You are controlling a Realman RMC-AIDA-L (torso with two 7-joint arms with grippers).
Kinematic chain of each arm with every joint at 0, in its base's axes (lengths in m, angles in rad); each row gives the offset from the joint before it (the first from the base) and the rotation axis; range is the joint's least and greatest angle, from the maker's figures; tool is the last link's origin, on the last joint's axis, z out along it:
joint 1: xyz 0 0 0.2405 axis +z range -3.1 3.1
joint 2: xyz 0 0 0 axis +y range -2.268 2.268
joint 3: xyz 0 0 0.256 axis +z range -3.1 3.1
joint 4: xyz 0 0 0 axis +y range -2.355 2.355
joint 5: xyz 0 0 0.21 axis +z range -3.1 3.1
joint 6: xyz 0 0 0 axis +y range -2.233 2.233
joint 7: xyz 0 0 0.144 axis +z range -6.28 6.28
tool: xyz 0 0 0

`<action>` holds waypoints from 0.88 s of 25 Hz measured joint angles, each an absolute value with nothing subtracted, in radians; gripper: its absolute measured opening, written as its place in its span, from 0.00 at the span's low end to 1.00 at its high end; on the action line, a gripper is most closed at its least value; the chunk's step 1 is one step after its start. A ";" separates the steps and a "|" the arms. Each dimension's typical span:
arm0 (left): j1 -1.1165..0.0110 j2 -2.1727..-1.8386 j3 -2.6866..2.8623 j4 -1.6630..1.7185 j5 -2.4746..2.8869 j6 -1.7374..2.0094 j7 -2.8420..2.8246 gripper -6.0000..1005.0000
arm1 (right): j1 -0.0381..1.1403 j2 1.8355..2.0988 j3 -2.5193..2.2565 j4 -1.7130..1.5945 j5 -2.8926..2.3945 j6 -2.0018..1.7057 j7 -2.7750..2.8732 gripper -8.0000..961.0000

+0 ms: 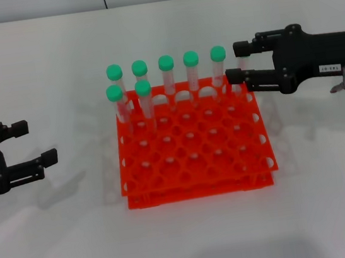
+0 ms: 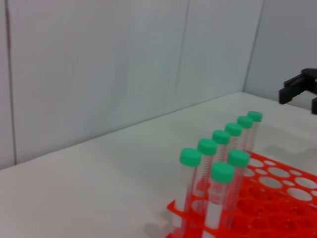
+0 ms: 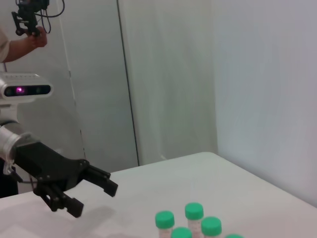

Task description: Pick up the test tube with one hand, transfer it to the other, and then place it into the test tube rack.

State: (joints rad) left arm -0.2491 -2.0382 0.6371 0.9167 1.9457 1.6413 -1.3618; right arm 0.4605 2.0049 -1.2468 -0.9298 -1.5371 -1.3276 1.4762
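The orange test tube rack (image 1: 195,158) stands mid-table. Green-capped test tubes (image 1: 165,62) stand in its back two rows, and also show in the left wrist view (image 2: 221,137) and the right wrist view (image 3: 194,210). My right gripper (image 1: 232,61), with the white label, is open and empty over the rack's back right corner. A faint clear tube body (image 1: 243,84) shows under its near finger, cap hidden. The left wrist view shows this gripper (image 2: 297,91) above and beyond the row's far cap (image 2: 254,116). My left gripper (image 1: 40,141) is open and empty, left of the rack (image 3: 96,201).
The white table (image 1: 187,241) stretches around the rack, with grey wall panels behind it. In the right wrist view a person's hand (image 3: 29,27) holds a device at the far side, above the left arm's wrist camera (image 3: 25,90).
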 joint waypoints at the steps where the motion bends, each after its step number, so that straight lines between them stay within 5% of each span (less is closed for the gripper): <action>1: -0.250 -2.036 0.637 0.917 1.945 1.647 -1.360 0.89 | 0.459 2.005 -1.241 -0.919 -1.537 -1.331 1.467 0.57; 22: -0.264 -2.017 0.637 0.916 1.944 1.769 -1.341 0.89 | 0.457 1.988 -1.235 -0.801 -1.602 -1.359 1.382 0.57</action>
State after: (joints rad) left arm -0.2638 -2.0168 0.6365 0.9157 1.9437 1.7689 -1.3408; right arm 0.4571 1.9875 -1.2348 -0.8007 -1.6022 -1.3589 1.3815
